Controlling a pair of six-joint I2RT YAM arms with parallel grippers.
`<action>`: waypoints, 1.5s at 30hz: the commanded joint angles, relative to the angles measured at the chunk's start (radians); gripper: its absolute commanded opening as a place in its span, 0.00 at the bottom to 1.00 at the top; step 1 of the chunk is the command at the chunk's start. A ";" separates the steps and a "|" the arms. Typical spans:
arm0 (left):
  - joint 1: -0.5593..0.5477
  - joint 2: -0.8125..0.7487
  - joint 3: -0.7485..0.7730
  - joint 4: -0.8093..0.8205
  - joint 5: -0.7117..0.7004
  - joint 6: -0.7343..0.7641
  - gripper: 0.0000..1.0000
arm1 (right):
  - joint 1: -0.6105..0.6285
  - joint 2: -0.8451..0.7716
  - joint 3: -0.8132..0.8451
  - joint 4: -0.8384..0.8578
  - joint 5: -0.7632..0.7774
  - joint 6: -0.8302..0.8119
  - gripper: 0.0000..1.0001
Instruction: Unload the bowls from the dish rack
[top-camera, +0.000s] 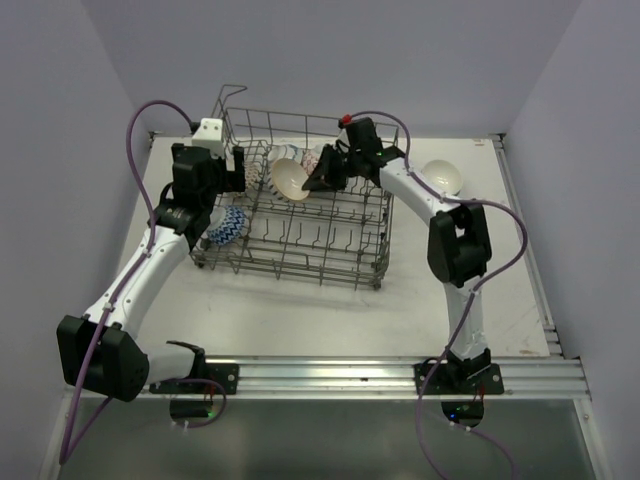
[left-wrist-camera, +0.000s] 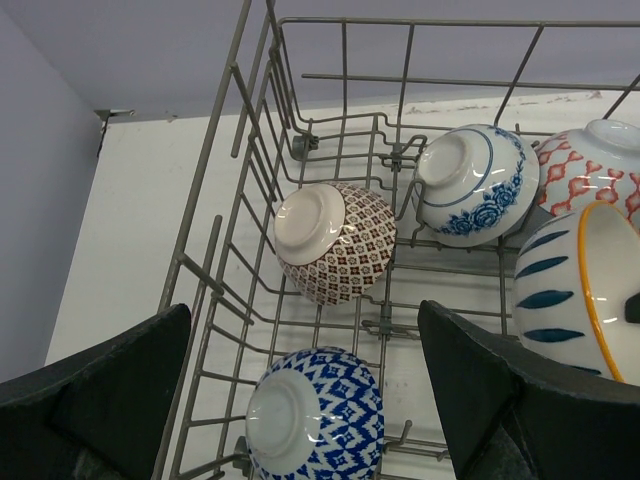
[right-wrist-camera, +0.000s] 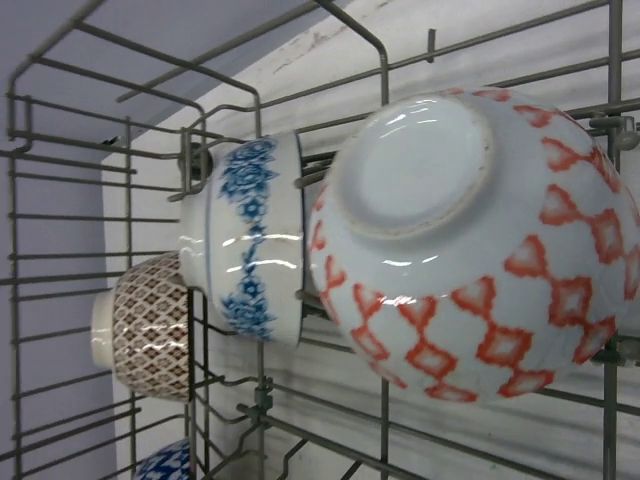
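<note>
Top view, dish rack (top-camera: 290, 262): one, grey wire, on the table (top-camera: 300, 320), between the two grippers
Top view, left gripper (top-camera: 242, 172): jaws spread wide, nothing held, over the rack's left end
Top view, right gripper (top-camera: 312, 178): pinched narrow on the rim of the striped bowl (top-camera: 288, 178), over the rack's far side
Top view, bowls: six made out; striped bowl at the right fingertips, red lattice bowl (top-camera: 312, 158) just behind them, blue floral and brown lattice bowls to its left, blue diamond bowl (top-camera: 228, 225) just below the left gripper, white bowl (top-camera: 441, 177) outside the rack, well to the right of the right gripper
Left wrist view, fingers (left-wrist-camera: 100, 400): two, far apart, touching nothing
Left wrist view, bowls: five, all but the striped one in the rack; blue diamond bowl between the fingers, brown lattice bowl (left-wrist-camera: 335, 242) just ahead, blue floral bowl (left-wrist-camera: 475, 185) ahead to the right, red lattice bowl beyond that, striped bowl beside the right-hand finger
Right wrist view, bowls: four; red lattice bowl nearest, foot toward the camera, then blue floral bowl, brown lattice bowl, a sliver of blue diamond bowl at the bottom edge
</note>
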 joint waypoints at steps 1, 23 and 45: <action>-0.005 -0.022 0.044 0.005 0.002 -0.002 1.00 | -0.017 -0.156 0.066 -0.022 -0.024 -0.060 0.00; -0.005 -0.007 0.048 -0.003 0.003 -0.001 1.00 | -0.635 -0.421 -0.164 -0.169 0.261 -0.120 0.00; -0.005 0.027 0.050 -0.003 0.009 -0.004 1.00 | -0.670 -0.179 -0.078 -0.266 0.508 -0.232 0.00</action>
